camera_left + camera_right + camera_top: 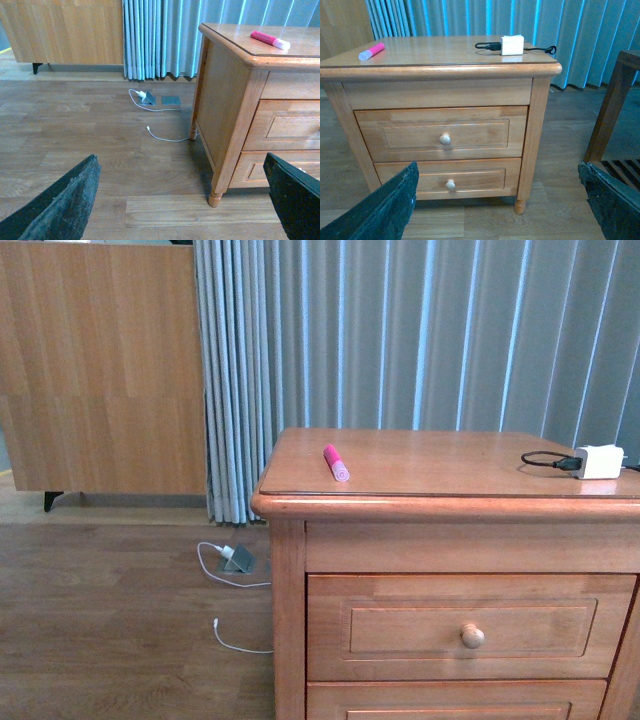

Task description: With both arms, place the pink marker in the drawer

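Observation:
The pink marker (335,462) lies on the cabinet top near its left front corner; it also shows in the left wrist view (270,40) and the right wrist view (371,51). The upper drawer (470,627) is shut, with its round knob (472,636); it also shows in the right wrist view (442,132). My left gripper (182,200) is open and empty, low over the floor, left of the cabinet. My right gripper (500,200) is open and empty, in front of the cabinet and well back from it. Neither arm shows in the front view.
A white charger block (598,461) with a black cable lies on the cabinet top at the right. The lower drawer (447,179) is shut. White cables and a floor socket (235,560) lie left of the cabinet. A wooden frame (612,105) stands right of the cabinet.

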Controlling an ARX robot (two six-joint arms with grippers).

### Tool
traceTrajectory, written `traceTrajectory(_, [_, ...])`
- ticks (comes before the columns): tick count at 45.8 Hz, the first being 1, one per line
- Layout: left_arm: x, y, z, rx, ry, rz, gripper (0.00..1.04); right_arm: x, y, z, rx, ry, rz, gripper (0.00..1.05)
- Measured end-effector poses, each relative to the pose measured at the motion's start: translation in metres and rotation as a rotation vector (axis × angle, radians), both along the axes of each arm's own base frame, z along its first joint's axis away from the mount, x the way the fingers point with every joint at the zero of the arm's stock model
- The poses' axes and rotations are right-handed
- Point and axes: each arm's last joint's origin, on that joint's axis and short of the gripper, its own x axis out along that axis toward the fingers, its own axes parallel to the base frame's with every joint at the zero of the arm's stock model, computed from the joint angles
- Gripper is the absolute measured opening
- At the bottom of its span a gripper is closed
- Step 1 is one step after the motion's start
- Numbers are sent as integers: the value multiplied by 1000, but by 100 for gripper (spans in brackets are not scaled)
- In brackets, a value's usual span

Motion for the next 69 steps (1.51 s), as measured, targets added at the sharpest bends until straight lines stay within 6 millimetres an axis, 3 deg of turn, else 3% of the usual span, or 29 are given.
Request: traceTrajectory(69, [0, 0, 0, 0, 0, 0, 99, 0, 0, 0, 0, 0, 0, 96])
